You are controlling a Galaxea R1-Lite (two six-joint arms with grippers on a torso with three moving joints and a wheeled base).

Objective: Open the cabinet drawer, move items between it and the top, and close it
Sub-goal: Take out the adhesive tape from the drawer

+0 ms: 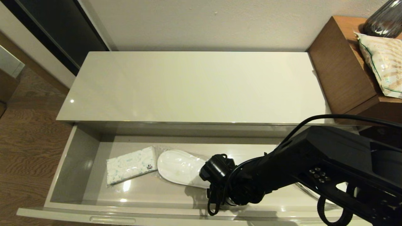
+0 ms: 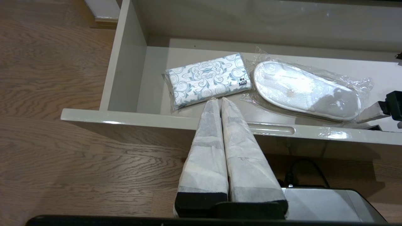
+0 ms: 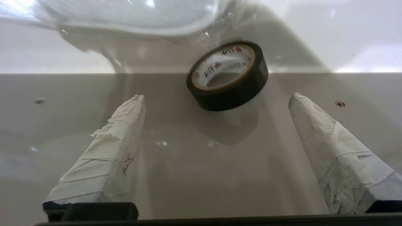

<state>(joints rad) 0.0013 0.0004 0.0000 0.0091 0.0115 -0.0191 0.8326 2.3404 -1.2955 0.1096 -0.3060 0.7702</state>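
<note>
The cabinet drawer (image 1: 72, 157) stands pulled out below the glossy cream top (image 1: 194, 88), which is bare. A white tissue pack with pale blue print (image 1: 130, 164) (image 2: 207, 80) lies flat in the drawer's left half. The black tape roll with a pale core (image 3: 227, 75) rests tilted on the drawer floor against the inner front wall, hidden under my arm in the head view. My right gripper (image 3: 217, 95) reaches down into the drawer and is open, one finger on each side of the roll, neither touching it. My left gripper (image 2: 220, 99) is shut and empty, in front of the drawer.
A white slipper in clear plastic (image 1: 180, 168) (image 2: 304, 91) lies beside the tissue pack. More clear plastic (image 3: 132, 15) shows behind the roll. The drawer's front edge has an oblong pull (image 2: 273, 129). A taller brown table (image 1: 339, 69) with a bag (image 1: 383, 62) stands right. Wooden floor lies left.
</note>
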